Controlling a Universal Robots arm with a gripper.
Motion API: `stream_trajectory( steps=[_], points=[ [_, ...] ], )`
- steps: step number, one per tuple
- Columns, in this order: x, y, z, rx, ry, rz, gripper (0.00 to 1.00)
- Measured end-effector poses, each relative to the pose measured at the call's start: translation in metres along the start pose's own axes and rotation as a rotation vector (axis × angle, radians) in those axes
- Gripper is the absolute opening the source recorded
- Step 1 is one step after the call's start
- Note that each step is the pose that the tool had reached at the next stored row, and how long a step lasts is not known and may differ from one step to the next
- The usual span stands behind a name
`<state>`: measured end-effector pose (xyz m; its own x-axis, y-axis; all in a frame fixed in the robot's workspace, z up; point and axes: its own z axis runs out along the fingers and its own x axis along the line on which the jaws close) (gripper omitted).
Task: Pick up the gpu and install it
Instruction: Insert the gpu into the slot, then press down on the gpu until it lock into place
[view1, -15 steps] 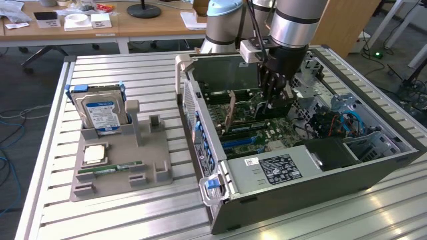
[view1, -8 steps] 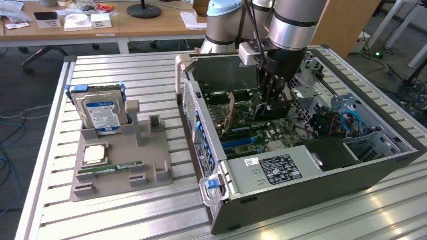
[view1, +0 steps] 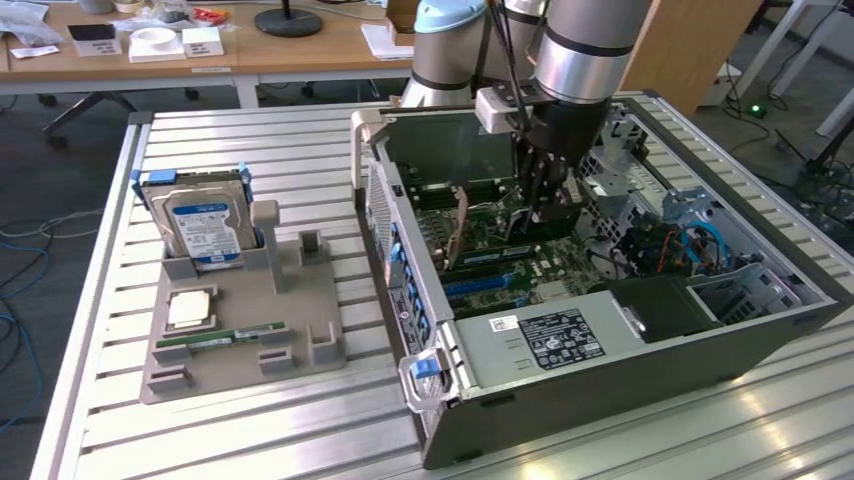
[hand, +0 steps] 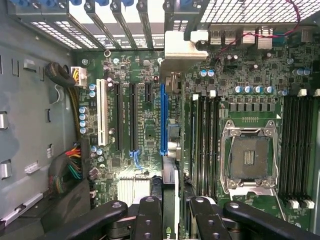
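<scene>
One big open computer case (view1: 587, 390) sits on the slatted table (view1: 267, 170), and the arm reaches down inside it. Gripper (hand: 169, 210) is partly closed, pinching the card (hand: 169, 187) edge-on, right over the blue slot (hand: 163, 120) on the motherboard (hand: 250, 115). Card's metal bracket (hand: 182, 50) sits by the case's rear slats. I'd say keep it square to the blue slot and push straight down.

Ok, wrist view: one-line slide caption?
Gripper holds the gpu edge-on above the motherboard, in line with the blue expansion slot.
</scene>
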<state>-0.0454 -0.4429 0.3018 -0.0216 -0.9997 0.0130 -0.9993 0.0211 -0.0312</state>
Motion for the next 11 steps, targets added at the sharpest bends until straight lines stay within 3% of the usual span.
stream_trajectory(
  steps=[11],
  points=[
    [0.001,0.007,0.0119,0.0,0.0001,-0.001,0.26]
  ],
)
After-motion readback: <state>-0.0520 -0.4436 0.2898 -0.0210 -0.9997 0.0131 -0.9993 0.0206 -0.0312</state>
